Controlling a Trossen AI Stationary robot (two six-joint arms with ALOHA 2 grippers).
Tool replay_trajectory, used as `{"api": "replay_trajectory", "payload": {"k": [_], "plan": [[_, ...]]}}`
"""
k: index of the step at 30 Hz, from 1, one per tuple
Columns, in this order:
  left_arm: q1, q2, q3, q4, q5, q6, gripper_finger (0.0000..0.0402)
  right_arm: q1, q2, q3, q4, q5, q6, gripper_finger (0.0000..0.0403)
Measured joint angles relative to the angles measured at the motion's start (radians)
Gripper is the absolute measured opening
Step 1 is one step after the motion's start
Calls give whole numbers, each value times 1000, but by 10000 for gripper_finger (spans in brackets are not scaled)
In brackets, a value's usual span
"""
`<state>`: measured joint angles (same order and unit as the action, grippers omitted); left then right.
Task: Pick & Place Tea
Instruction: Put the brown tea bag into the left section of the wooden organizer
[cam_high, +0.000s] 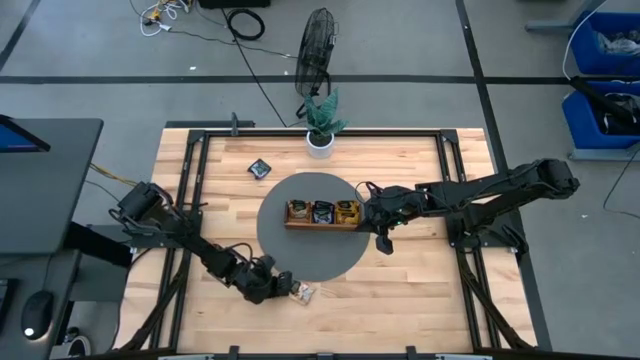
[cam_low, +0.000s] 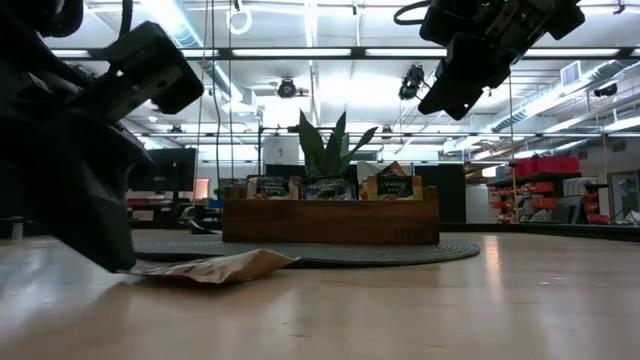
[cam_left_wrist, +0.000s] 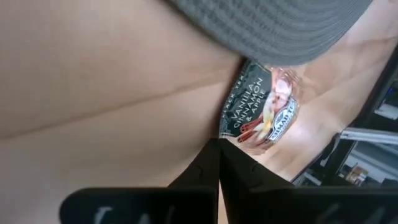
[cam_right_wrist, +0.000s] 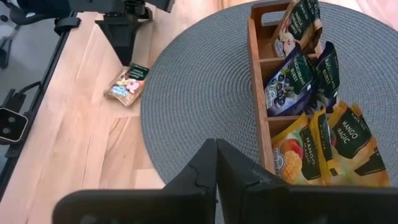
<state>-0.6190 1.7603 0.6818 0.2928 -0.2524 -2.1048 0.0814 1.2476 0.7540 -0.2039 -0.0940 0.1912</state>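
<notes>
The left end effector (cam_high: 268, 285) is down at table level near the front edge of the table (cam_high: 420, 290), at about 7 o'clock from the round grey placemat (cam_high: 300, 262). Its fingers (cam_left_wrist: 214, 163) are together. In the left wrist view their tips meet at the near edge of a vanilla cinnamon apple tea sachet (cam_left_wrist: 264, 106), but it cannot be told from the frames whether that edge is pinched between them or the tips merely touch it.

The sachet (cam_high: 303, 292) lies flat on the bare wood, just outside the placemat rim, at 3 o'clock from the left end effector in the high view. Its printed face is up and its longer side runs roughly in line with the fingers, away from the tips. In the low view the sachet (cam_low: 215, 266) sits with one end slightly raised beside the dark mass of the left arm.

The right end effector (cam_high: 383, 240) hangs above the table, fingers (cam_right_wrist: 214, 163) pressed together and holding nothing, just beside the 3 o'clock end of the wooden tray (cam_high: 322, 214). The tray's compartments already contain sachets, including mango ones (cam_right_wrist: 341, 140). One dark sachet (cam_high: 260, 168) lies apart at 11 o'clock from the placemat, near the potted plant (cam_high: 321, 125).

The left arm is clearly nearer the loose sachet. The tray lies at about 1 o'clock from it
</notes>
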Motion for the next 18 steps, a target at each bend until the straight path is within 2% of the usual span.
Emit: {"api": "replay_trajectory", "payload": {"k": [4, 13, 18], "plan": [[0, -4, 6, 8, -26, 28, 2, 0, 0, 0, 0, -1, 12, 9], [3, -8, 107, 51, -18, 208, 1, 0, 0, 0, 4, -31, 40, 9], [23, -8, 164, 31, 24, 310, 1, 0, 0, 0, 33, -94, 86, 9]]}}
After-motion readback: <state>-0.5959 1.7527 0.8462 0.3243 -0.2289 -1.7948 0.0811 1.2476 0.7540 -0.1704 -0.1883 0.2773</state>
